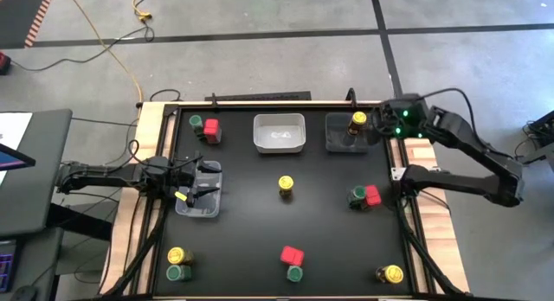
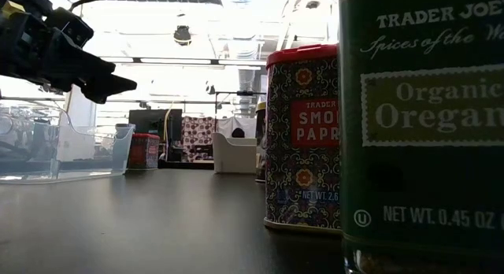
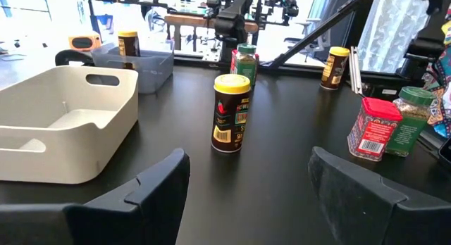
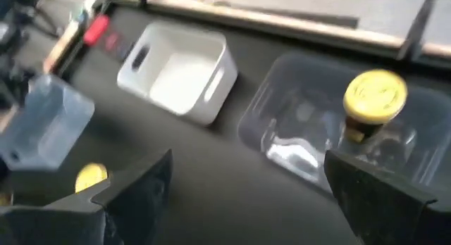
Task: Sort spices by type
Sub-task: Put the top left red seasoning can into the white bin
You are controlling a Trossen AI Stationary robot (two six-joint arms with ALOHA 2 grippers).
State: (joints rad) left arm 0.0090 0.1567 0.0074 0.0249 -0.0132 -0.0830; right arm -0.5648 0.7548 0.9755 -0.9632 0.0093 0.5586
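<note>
Landmark: the white bin (image 1: 279,133) at the far middle of the black table (image 1: 251,232). Right gripper (image 1: 378,128) hovers over the clear tray (image 1: 336,138) just right of the bin, fingers spread wide, nothing between them; one yellow-lidded jar (image 4: 374,98) already stands in that tray. Left gripper (image 1: 192,182) sits over the other clear tray (image 1: 201,202), left of and nearer than the bin, fingers partly open and empty in the left wrist view. Rest of the spices are scattered: a green-lidded jar (image 1: 196,122) touching a red box (image 1: 212,130) left of the bin; a lone yellow-lidded jar (image 3: 230,112) on open table just nearer than the bin; a red box and green jar pair (image 1: 365,196) nearer and to the right; a paprika box (image 2: 302,138) with an oregano jar (image 2: 421,124) at the near edge; a yellow/green pair at the near-left corner and a yellow-lidded jar at the near-right. Handling guess: small, rigid, light jars, likely glass, so slick and tippy since they're tall for their base. Take them across the body just under the lid, not on the lid. The boxes look like tin: grip flat sides, square to the faces. The touching pairs are the tight ones; a finger needs to go in between without knocking the neighbour. The lone yellow jar has clear room all round, the easiest pick.
</note>
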